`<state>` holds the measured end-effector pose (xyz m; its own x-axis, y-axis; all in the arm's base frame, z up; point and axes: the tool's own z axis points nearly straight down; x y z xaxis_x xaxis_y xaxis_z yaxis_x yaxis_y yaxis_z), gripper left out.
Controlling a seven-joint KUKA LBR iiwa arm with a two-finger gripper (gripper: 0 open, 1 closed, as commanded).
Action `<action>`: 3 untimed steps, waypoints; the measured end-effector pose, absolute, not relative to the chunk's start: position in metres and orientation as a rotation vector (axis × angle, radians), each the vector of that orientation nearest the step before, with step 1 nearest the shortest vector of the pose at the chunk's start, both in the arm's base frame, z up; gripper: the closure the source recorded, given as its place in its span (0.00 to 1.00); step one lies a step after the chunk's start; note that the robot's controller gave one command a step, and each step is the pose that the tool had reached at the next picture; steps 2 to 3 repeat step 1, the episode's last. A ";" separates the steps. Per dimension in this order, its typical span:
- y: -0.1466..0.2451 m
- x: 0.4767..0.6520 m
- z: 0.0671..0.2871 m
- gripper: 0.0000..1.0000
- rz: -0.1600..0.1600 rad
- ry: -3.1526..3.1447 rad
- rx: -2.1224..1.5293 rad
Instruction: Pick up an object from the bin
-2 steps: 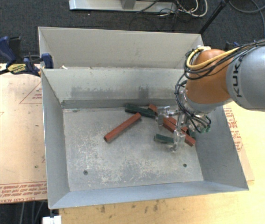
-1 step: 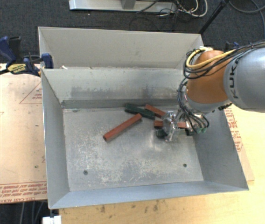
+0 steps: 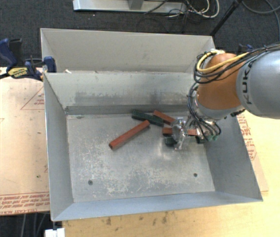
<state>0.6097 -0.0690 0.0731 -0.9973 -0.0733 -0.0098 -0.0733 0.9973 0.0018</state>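
Hung low over the right middle of the grey bin point(image 3: 130, 181) with the gripper point(image 3: 180, 138), open or closed impossible to tell, just right of a small dark block point(image 3: 169, 141), beyond it a long red-brown bar point(image 3: 129, 135) slanting away leftward.

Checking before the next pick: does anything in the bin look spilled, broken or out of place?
Nothing stands out. A long red-brown bar lies flat on the bin floor; a dark green bar and a shorter red-brown bar lie loose beside the hand.
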 end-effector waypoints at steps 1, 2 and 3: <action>-0.084 0.588 0.235 1.00 -0.001 3.134 -0.078; -0.084 0.588 0.235 1.00 -0.001 3.134 -0.078; -0.084 0.588 0.235 1.00 -0.001 3.134 -0.078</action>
